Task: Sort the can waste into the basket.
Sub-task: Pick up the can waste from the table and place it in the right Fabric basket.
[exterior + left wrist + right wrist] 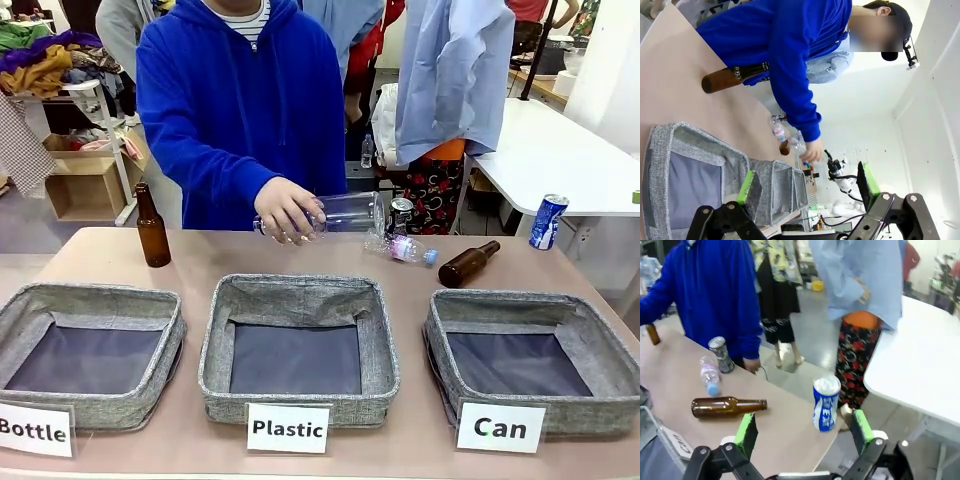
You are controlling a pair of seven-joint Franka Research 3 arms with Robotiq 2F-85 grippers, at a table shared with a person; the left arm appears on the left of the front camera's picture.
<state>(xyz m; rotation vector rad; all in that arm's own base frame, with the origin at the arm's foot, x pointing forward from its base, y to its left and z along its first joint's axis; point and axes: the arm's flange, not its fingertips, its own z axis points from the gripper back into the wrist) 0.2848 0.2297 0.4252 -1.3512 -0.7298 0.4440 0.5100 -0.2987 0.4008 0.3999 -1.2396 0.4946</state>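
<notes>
Cans of two kinds are to be sorted. A small blue metal drink can with white lettering point(548, 221) is stood upright near the worktop's far right edge, just beyond the right arm's jaws and roughly centred between them in the right wrist view point(826, 402). These jaws are spread wide, and nothing is held between their green pads point(746, 432). That line-up suggests the blue can is meant to be taken first.

A small dark grey and silver metal can point(400, 214) is stood upright farther off, well to the left of the right jaws. It is set just beside a small clear plastic bottle with a blue cap point(400, 248), which is laid on its side. A brown glass bottle point(467, 264) is laid flat between that pair and the right jaws, so it would probably have to be avoided.

The grey woven-fabric square basket carded "Can" point(590, 412) is placed on the near side of the right jaws. This likely makes the right arm the natural one for the work.

The left arm's jaws are likewise spread and empty, held up to the left of the like basket carded "Bottle" point(120, 410). A larger clear plastic bottle point(350, 212) is gripped on its side by the person's hand point(288, 210).
</notes>
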